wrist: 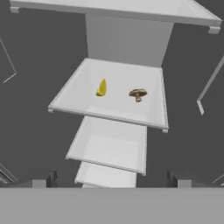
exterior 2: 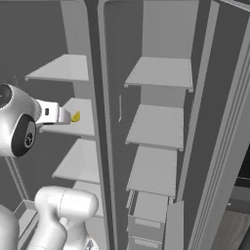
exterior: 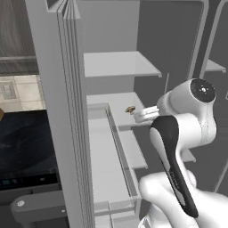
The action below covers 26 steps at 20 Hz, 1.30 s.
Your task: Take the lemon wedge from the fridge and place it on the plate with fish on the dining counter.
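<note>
The fridge (exterior: 67,111) stands open, its white inner shelves facing me. The lemon wedge (wrist: 102,87), tiny and bright yellow, lies on the middle shelf (wrist: 109,109) in the left compartment; from the right base camera the lemon wedge (exterior 2: 75,116) sits just beyond my hand. My gripper (wrist: 111,181) hovers in front of that shelf, a short way back from it, open, with nothing between its fingertips (wrist: 46,179). The plate with fish and the dining counter are out of view.
A small brown mushroom-like lump (wrist: 138,94) lies on the same shelf, to the right of the wedge, also seen as the brown lump (exterior: 130,109). More shelves sit above and below. The open door with its bin (exterior: 118,147) stands to my left, a dark appliance (exterior: 26,151) beyond.
</note>
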Motion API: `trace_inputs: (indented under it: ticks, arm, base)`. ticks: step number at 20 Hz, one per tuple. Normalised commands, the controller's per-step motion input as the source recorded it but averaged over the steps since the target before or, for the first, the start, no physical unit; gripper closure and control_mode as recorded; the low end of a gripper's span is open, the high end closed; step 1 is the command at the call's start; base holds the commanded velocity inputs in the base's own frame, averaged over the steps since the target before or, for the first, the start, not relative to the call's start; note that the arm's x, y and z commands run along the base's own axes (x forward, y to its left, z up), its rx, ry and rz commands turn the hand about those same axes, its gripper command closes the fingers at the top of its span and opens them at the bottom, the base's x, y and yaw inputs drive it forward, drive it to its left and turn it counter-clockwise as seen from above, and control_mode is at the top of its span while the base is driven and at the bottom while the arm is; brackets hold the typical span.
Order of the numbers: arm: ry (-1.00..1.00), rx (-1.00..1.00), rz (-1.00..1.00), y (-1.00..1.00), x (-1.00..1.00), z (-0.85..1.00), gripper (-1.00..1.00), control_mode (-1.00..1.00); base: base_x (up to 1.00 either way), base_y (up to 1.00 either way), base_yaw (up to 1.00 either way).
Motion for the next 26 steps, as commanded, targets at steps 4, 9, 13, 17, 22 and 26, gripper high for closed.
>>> trace_inputs:
  ticks: [4, 9, 13, 17, 22, 26]
  arm:
    - [0.00, 0.00, -0.05, 0.01, 0.27, -0.06, -1.00, -1.00]
    - [0.00, 0.00, -0.06, 0.00, 0.11, -0.09, -1.00, -1.00]
    - [0.00, 0.01, -0.03, 0.00, 0.11, -0.27, -1.00, -1.00]
    - [0.00, 0.05, 0.00, 0.00, 0.14, -0.13, -1.00, -1.00]
    - [0.00, 0.01, 0.00, 0.02, 0.39, -0.16, -1.00, -1.00]
    - [0.00, 0.00, -0.01, 0.23, 0.35, -0.01, -1.00, -1.00]
  base:
    - [0.00, 0.00, 0.00]
    - [0.00, 0.00, 0.00]
    - [0.00, 0.00, 0.00]
    - [0.00, 0.00, 0.00]
    - [0.00, 0.00, 0.00]
    - [0.00, 0.00, 0.00]
